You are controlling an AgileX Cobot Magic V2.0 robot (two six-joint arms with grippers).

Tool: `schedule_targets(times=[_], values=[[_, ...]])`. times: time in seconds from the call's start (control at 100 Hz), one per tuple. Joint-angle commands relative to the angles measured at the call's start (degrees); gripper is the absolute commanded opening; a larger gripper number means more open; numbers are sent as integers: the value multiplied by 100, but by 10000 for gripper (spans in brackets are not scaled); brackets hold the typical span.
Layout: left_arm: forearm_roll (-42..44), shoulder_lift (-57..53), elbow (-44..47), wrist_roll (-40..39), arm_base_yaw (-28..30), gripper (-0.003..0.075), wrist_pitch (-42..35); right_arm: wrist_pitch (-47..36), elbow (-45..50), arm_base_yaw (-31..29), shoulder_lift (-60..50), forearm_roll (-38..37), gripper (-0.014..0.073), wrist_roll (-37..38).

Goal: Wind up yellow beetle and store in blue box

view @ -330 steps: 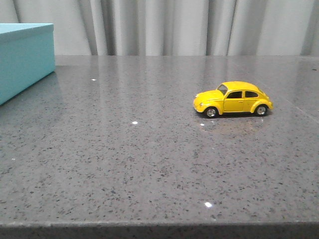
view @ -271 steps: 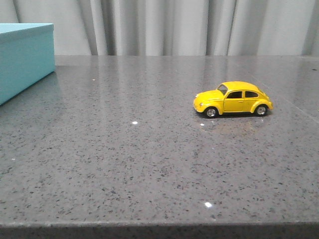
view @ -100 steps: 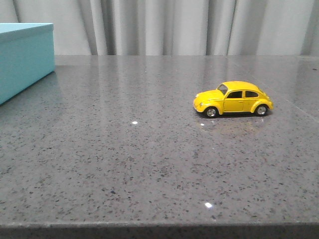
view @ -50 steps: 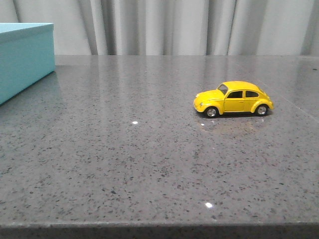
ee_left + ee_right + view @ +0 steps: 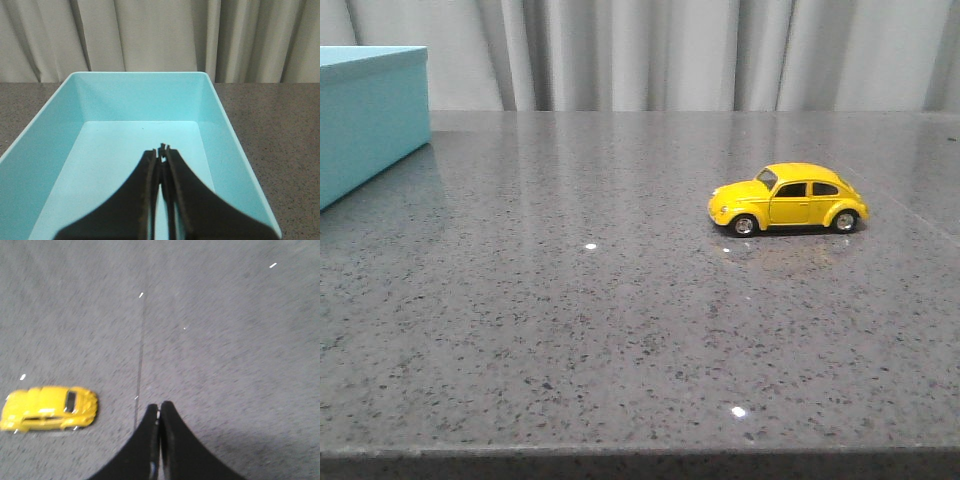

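The yellow beetle (image 5: 788,199) stands on its wheels on the grey table, right of centre, nose to the left. It also shows in the right wrist view (image 5: 49,408), beside and apart from my right gripper (image 5: 159,405), which is shut and empty above the bare table. The blue box (image 5: 370,115) stands at the far left, cut off by the frame edge. In the left wrist view the blue box (image 5: 210,105) is open with an empty inside, and my left gripper (image 5: 163,149) is shut and empty above it. Neither gripper shows in the front view.
The speckled grey stone table (image 5: 580,330) has a thin seam line (image 5: 141,340) running past the car. Grey curtains (image 5: 670,50) hang behind the table's far edge. The table's front edge (image 5: 640,452) runs along the bottom of the front view.
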Motion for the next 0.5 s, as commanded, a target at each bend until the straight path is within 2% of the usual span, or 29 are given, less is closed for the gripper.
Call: schedule_targets(times=[0.0,0.15,0.29,0.39,0.49], values=[[-56,45,-217,-26,-34,-19,-504,48,-430,267,348,11,97,-15],[-56,45,-217,-26,-34,-19,-504,524,-868,686,969,203,300,-8],[-56,45,-217,-26,-34,-19,-504,984,-1386,958,1582,278,441,213],[-56,45,-217,-26,-34,-19,-504,1270,-1767,1112,2000,278,504,425],[-56,45,-217,-26,-34,-19,-504,1545,-2160,1237,2415,278,509,648]])
